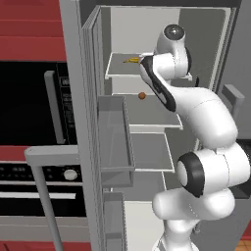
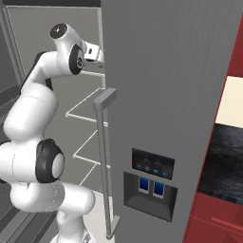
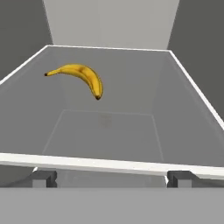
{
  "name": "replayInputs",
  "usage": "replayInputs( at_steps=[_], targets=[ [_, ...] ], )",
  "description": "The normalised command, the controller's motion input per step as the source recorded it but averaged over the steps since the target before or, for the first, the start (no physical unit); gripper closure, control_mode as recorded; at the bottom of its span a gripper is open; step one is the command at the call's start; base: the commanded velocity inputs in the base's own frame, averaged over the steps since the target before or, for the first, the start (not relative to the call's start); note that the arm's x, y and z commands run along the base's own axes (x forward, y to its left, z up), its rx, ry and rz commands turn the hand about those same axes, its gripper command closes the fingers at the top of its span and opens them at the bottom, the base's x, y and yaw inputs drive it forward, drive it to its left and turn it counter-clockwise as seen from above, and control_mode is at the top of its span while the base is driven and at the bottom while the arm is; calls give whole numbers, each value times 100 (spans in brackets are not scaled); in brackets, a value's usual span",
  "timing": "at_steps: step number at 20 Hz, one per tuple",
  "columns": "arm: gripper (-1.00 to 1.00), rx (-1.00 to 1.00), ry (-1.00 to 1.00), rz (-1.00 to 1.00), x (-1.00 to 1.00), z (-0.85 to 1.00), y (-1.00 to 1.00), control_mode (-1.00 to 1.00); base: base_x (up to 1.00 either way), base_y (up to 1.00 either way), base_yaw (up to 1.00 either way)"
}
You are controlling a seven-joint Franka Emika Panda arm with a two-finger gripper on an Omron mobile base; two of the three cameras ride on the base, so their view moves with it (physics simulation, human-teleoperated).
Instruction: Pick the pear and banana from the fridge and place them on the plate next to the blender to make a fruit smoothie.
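The job is only starting: the fridge (image 1: 93, 122) is standing open, the banana (image 3: 81, 78) is lying on the top shelf, the pear (image 1: 141, 95) one shelf lower (both untouched), and the wide-open claw (image 3: 112, 178) is holding nothing.

The left base view looks from behind the white jointed arm (image 1: 206, 147), at its seven o'clock, forward and slightly down into the open tall grey fridge (image 1: 81, 122), its white shelves filling only the middle of the frame. The right base view stands at the arm's five o'clock, facing the fridge's closed grey door with its long bar handle (image 2: 105, 161); both share the arm and the white shelf edges. The hand view sits near the top shelf, looking along it at the curved yellow banana (image 3: 83, 78), toward eleven o'clock.
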Motion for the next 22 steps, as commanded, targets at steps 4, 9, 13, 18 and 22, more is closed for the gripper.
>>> replayInputs(
  at_steps=[4,9,13,18,22],
  targets=[
    [-100,0,0,0,100,-24,0,-100,0,0,0],
    [-100,0,0,0,57,0,0,-100,0,0,0],
    [-100,0,0,0,65,-6,0,-100,0,0,0],
    [-100,0,0,0,71,-14,3,-100,0,0,0],
    [-100,0,0,0,65,-11,1,-100,0,0,0]
  ],
)
